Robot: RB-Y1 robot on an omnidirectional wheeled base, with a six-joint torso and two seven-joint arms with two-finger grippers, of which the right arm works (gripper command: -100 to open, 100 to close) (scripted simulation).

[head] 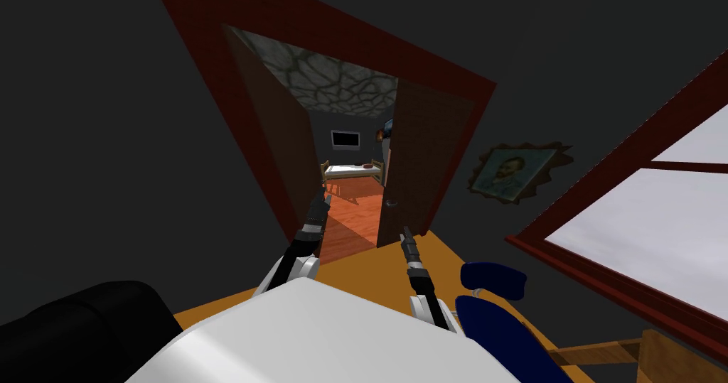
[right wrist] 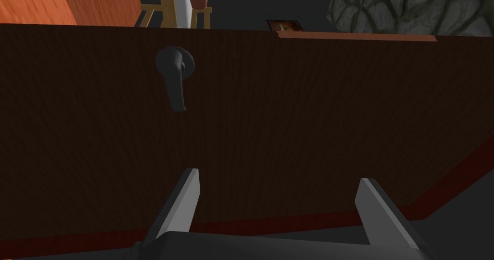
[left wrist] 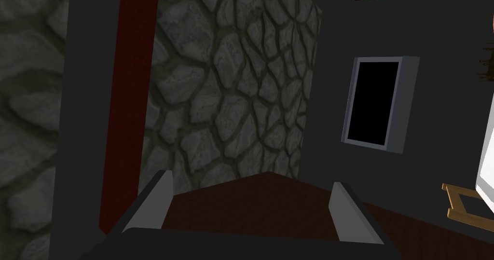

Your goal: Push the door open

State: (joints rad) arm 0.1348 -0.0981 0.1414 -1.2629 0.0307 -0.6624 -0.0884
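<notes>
Door: the dark brown door (right wrist: 289,127) hangs at the right side of the red-brown frame (head: 206,66). It is shut, with the left leaf turned into the far room.
Gap: through it show a bed (head: 352,171) and an orange wood floor (head: 352,215).
Handle: a dark lever handle (right wrist: 174,81) sits near the door's free edge, off to one side of the right arm's line.
Right gripper (right wrist: 279,175): it points square at the door's flat face and is near it. I cannot tell if it touches. The fingers are spread apart and hold nothing.
Left gripper (left wrist: 252,179): it is raised at the gap, by the frame's left side. The fingers are spread and empty, with a dark brown plane (left wrist: 260,209) just beyond them; I cannot tell what it belongs to.
Step in hand: the push looks partly done, since the gap seems narrower than the robot's body.
Next move: probably press the right fingers forward against the panel, on the handle side and away from the hinges. The lever likely needs no turning.
Writing: none can be read. The wall screen (left wrist: 374,102) is black, and the framed portrait (head: 508,173) bears no legible text.
Around: a blue chair (head: 490,293) is at the right, with a window (head: 640,208) beyond it.
</notes>
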